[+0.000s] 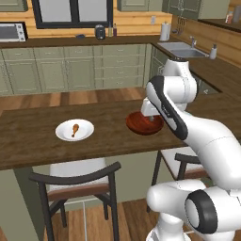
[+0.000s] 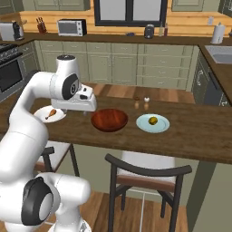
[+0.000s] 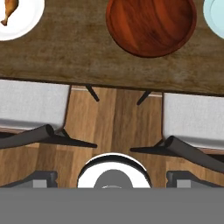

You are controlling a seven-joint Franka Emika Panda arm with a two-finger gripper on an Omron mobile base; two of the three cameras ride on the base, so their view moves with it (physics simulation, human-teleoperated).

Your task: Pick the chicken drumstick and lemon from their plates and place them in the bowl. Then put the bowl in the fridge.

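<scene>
The white arm rises from the base, folds at a raised elbow and reaches forward, so that its hand hangs above the near edge of the wooden desk [image 1: 28, 141], pointing straight down. In the left base view the hand shows over the back of the bowl [image 1: 144, 123] and hides part of its far rim; in the right base view it hovers between the white plate [image 2: 41, 114] and the bowl [image 2: 109, 119], clear of both. The end effector [image 3: 112, 178] stands released, its two dark fingertips [image 3: 41, 177] set wide apart at the bottom of the hand view, with nothing between them. That view looks down past the desk edge onto the wooden floor [image 3: 114, 118] and the grey seats of two chairs [image 3: 33, 104].

The chicken drumstick [image 1: 75, 130] lies on the white plate [image 1: 74, 130], toward the left end of the desk; in the hand view it shows at the upper left corner [image 3: 9, 11]. The reddish-brown bowl [image 3: 151, 25] sits empty near the middle of the desk. To its right, in the right base view, the lemon [image 2: 153, 120] rests on the pale blue-green plate [image 2: 152, 123], a sliver of which shows at the upper right of the hand view [image 3: 215, 13]. Two small shakers [image 2: 141, 103] stand on the desk just behind the bowl and that plate. Two dark-framed chairs [image 1: 77, 186] are tucked under the desk's near side.
</scene>
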